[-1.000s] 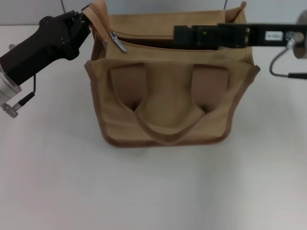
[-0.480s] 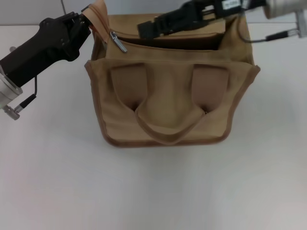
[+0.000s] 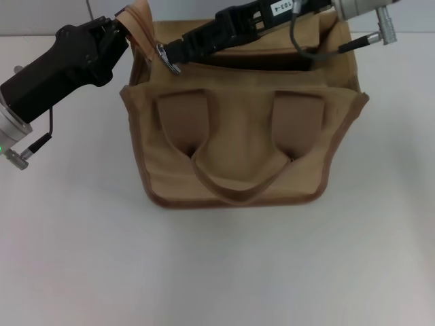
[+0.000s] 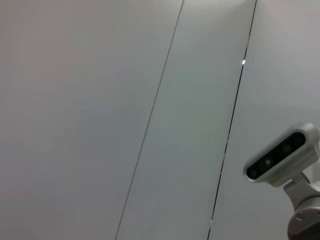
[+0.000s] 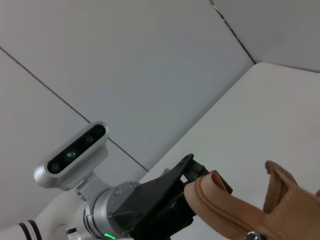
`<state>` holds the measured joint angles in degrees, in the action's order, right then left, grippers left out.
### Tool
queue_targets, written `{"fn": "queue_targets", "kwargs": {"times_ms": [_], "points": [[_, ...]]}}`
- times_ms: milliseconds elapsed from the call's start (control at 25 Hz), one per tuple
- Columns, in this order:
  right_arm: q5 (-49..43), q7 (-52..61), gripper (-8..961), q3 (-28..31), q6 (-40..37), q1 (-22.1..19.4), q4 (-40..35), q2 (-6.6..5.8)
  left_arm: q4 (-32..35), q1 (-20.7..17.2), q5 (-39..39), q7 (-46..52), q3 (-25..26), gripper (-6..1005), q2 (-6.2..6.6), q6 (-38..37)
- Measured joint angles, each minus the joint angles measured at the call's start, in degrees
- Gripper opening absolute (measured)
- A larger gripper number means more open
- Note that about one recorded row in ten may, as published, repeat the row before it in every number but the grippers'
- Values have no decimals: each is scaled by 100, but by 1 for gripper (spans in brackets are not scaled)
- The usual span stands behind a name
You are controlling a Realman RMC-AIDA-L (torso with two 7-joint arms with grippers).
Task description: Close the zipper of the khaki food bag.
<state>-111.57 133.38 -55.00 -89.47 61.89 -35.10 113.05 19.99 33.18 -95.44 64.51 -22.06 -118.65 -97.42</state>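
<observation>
Head view has the khaki food bag (image 3: 241,136) sitting upright on the white desk (image 3: 217,272), boxy tan canvas with darker brown piping and two wide loop handles, mouth gaping. Left claw (image 3: 124,28) is pinching the fabric tail at the bag's far-left top corner. Right claw (image 3: 170,53) reaches across the opening to the silver pull tab (image 3: 166,58) of the zipper (image 3: 146,34); whether it grips, I cannot tell.

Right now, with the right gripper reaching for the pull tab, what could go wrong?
The small silver metal pull tab lies flat against the fabric, so the right gripper may slip off it. The left gripper pinches only the end flap of the tan canvas food bag; a hard pull could tear it free. The khaki zipper line sags and may snag.
</observation>
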Motion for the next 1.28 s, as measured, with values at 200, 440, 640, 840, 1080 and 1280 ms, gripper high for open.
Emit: {"fn": "queue_targets", "kwargs": {"times_ms": [200,440,640,840,1080,1280], "points": [[-3,74,397,-162,203,75,23,23,-30,7,0,0,0,26,0,-29],[-5,107,396,-298,270,99,4,47,-56,22,1,0,9,27,0,-98],[-5,109,396,-301,314,85,-10,50,-56,33,2,0,9,28,0,-102],[-8,109,396,-300,316,78,-14,51,-56,43,4,0,9,28,0,-91],[-14,132,396,-301,277,63,-28,59,-57,50,9,0,9,29,0,-74],[-14,151,395,-301,261,57,-32,60,-57,58,25,0,9,29,0,-67]]}}
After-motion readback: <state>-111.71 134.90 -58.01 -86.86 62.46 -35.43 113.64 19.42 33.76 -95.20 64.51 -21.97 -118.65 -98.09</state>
